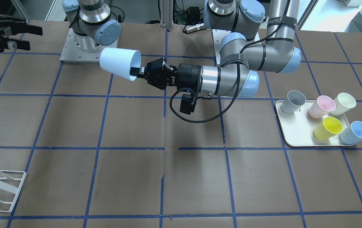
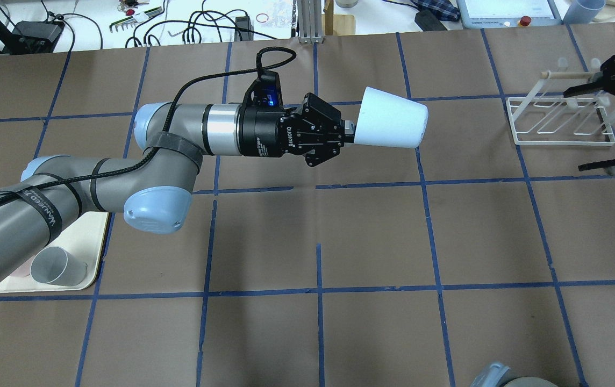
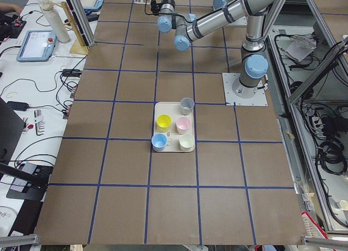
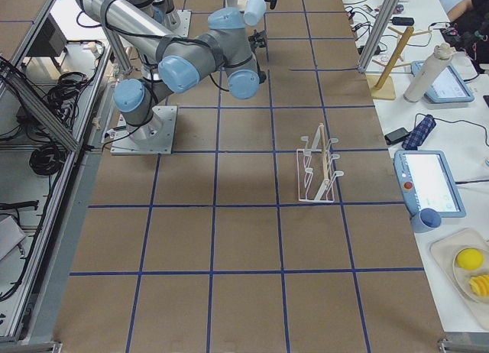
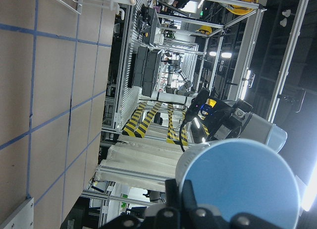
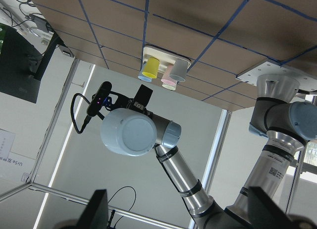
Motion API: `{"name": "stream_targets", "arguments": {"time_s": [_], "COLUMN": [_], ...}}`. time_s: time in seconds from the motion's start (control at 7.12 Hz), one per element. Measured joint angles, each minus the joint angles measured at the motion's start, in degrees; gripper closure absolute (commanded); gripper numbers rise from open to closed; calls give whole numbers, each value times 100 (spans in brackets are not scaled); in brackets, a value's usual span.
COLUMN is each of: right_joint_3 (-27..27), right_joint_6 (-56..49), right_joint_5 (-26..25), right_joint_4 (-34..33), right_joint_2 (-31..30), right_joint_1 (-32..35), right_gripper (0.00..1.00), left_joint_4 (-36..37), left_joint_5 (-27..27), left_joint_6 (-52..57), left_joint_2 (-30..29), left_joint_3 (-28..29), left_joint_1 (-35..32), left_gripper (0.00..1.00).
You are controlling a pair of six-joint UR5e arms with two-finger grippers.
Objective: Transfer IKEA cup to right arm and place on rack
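My left gripper is shut on the rim of a pale blue IKEA cup, one finger inside it. It holds the cup on its side in the air, base towards my right arm. The cup also shows in the overhead view and fills the left wrist view. My right gripper is open and empty, near the white wire rack. The right wrist view shows the cup's base ahead. The rack stands on the table.
A cream tray on my left side holds a second pale blue cup, a yellow cup, a grey cup, a pink cup and a cream cup. Brown table with blue tape lines.
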Motion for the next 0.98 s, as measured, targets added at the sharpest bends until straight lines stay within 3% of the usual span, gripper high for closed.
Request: {"name": "stream_targets", "arguments": {"time_s": [0.56,0.98], "right_joint_3": [158,165], "right_joint_6": [194,640], "right_joint_5": [1191,1562], "right_joint_4": [29,19], "right_joint_2": [245,255], "right_joint_1": [860,1462], "right_gripper": [0,3], "left_joint_4": [11,13], "left_joint_5": [-100,-103], "left_joint_6": [-1,0], "left_joint_2": [-115,-212], "left_joint_3": [81,154], "left_joint_1": [15,17], "left_gripper": [100,100]}}
